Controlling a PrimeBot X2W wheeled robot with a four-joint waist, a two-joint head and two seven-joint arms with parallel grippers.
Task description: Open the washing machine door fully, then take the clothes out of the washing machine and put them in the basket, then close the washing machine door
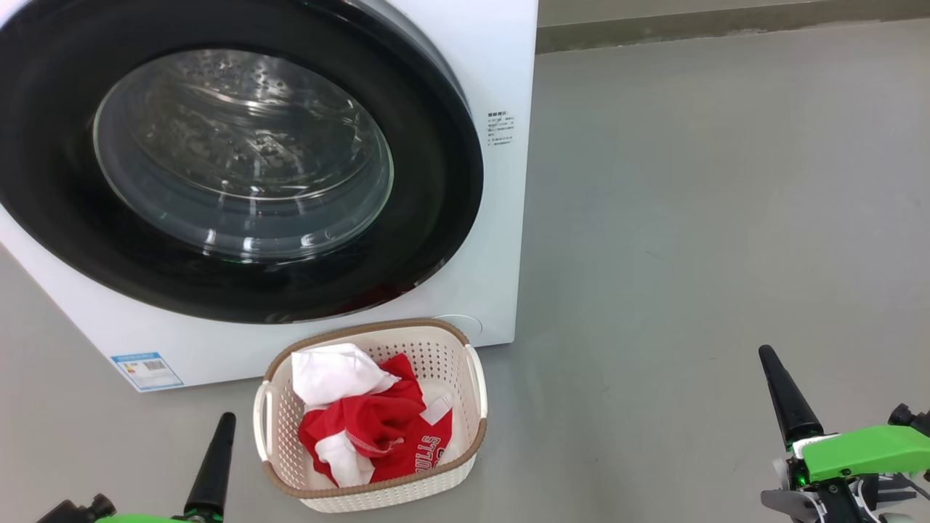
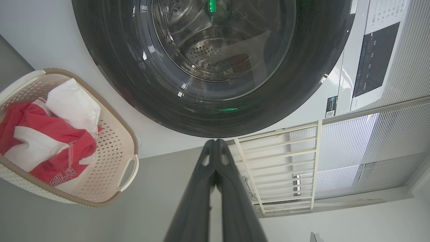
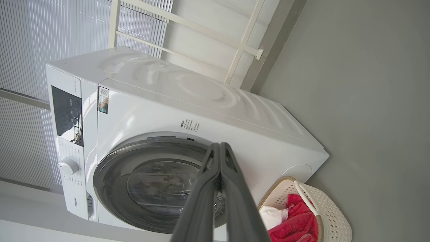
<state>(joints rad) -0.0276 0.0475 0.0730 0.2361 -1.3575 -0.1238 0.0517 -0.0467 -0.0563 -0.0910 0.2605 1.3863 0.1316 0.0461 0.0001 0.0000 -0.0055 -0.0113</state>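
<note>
The washing machine (image 1: pixel 501 65) stands at the upper left, and its round black-rimmed door (image 1: pixel 436 218) lies flat against its front. Before it on the floor sits the cream basket (image 1: pixel 476 385), holding the red clothes (image 1: pixel 378 428) and a white cloth (image 1: pixel 334 374). My left gripper (image 1: pixel 227 420) is shut and empty at the lower left, just left of the basket. At the lower right, well away from the basket, my right gripper (image 1: pixel 765 352) is shut and empty too. The left wrist view has the door (image 2: pixel 111 67) above the basket (image 2: pixel 114 151); the right wrist view shows the machine (image 3: pixel 201 111) and the basket (image 3: pixel 332 215).
Bare grey floor (image 1: pixel 726 218) stretches to the right of the machine. A cream railing (image 2: pixel 278 168) and ribbed wall panels (image 2: pixel 369 141) stand beside the machine. Its dark control panel (image 3: pixel 67 114) and dial (image 3: pixel 68 166) are on its upper front.
</note>
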